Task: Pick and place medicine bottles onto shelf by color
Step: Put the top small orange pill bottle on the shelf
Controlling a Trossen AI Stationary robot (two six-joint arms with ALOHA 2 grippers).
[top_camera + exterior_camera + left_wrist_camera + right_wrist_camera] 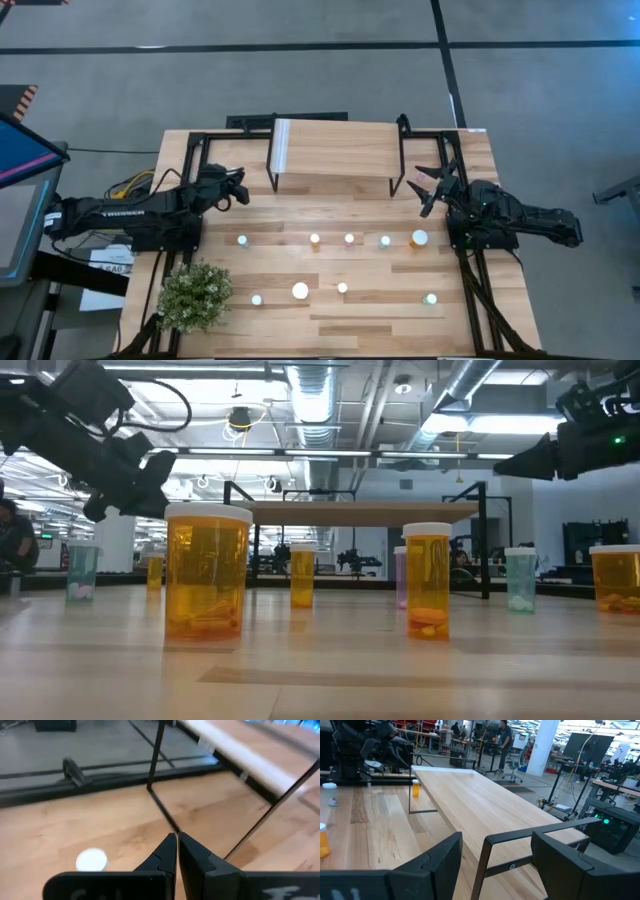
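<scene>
Legible writing on the left arm. Left gripper (240,188) pressed together beside shelf (335,147); right gripper (428,190) spread, empty. Medicine bottles (349,239) scattered; potted plant (195,293) near the table's (400,320) corner.

Medicine bottles (207,572): orange, pale green or lilac bodies, white caps. Shelf (335,147): light wood top, black legs. Bench (380,310): light wood planks.

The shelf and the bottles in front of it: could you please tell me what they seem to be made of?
Shelf: top looks like pale, matte wood planks with visible grain; legs look like thin black metal rod. Bottles: bodies look like clear orange-, green- or lilac-tinted plastic, since pills show through; caps look like opaque white plastic.
</scene>
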